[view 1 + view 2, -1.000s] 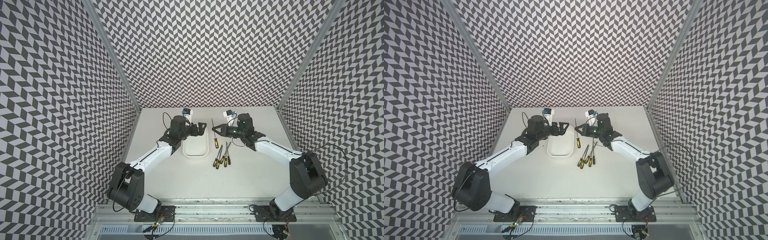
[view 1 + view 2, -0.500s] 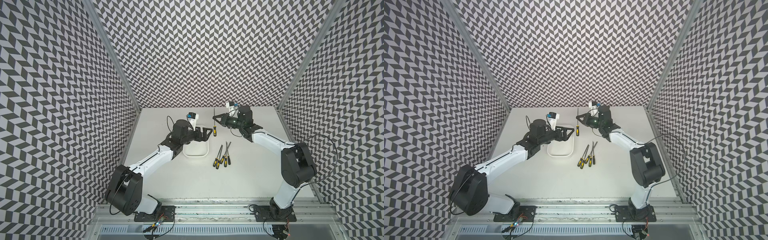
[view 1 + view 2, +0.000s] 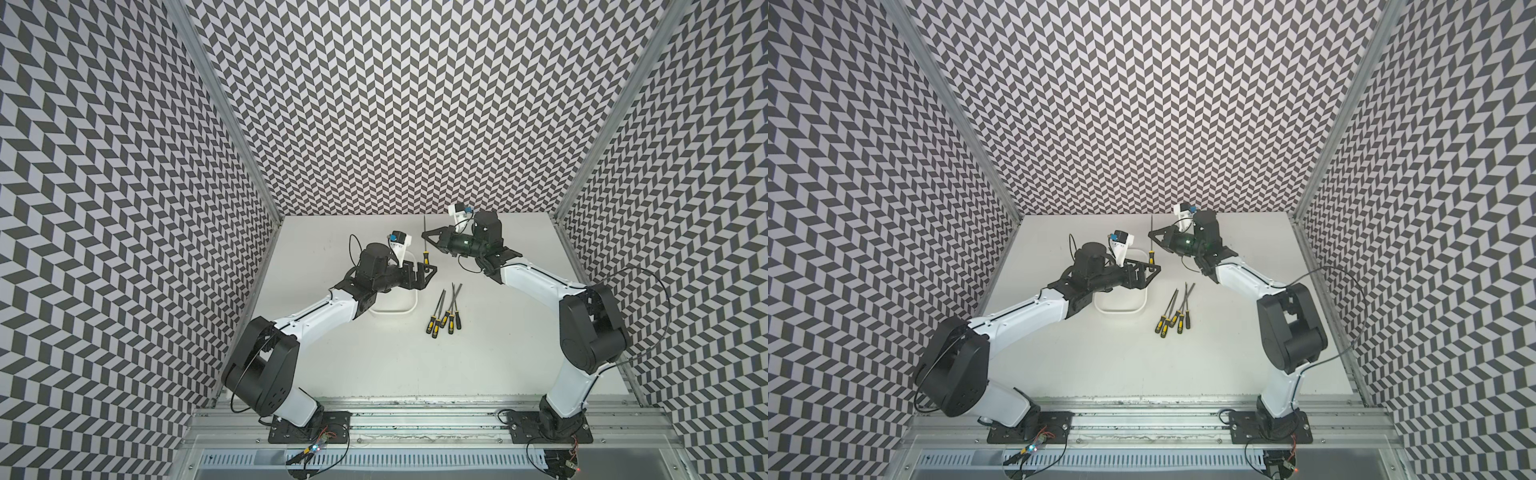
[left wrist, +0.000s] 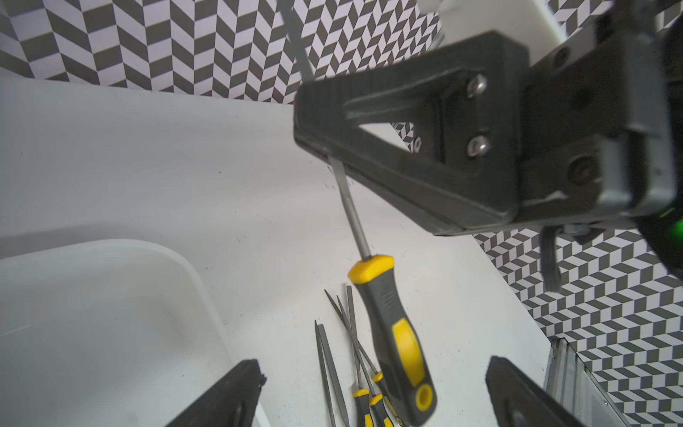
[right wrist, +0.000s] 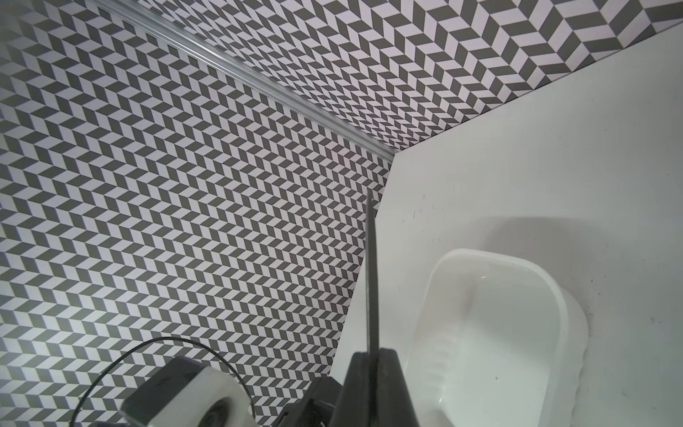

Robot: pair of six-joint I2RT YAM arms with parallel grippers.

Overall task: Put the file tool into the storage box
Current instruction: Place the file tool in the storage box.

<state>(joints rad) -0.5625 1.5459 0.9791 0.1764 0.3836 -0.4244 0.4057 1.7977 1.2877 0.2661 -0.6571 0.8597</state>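
The file tool [image 3: 424, 249] has a thin grey blade and a black-and-yellow handle, and it hangs upright, handle down. My right gripper [image 3: 424, 235] is shut on its blade, which shows clamped between the jaws in the right wrist view [image 5: 370, 277]. My left gripper [image 3: 429, 270] is open just below. In the left wrist view the handle [image 4: 391, 325] hangs between the spread fingertips, touching neither. The storage box [image 3: 409, 309], a white tub, sits under my left wrist, partly hidden. Both top views show the file [image 3: 1151, 243] beyond the storage box's [image 3: 1140, 307] far right corner.
Several loose files [image 3: 444, 309] with the same yellow-and-black handles lie fanned on the white table right of the tub, also in the left wrist view [image 4: 332, 369]. Patterned walls close off three sides. A metal rail [image 3: 415, 409] runs along the front.
My right gripper has raised the file a little and carried it back a little. My left gripper has moved right, coming in under the file's handle.
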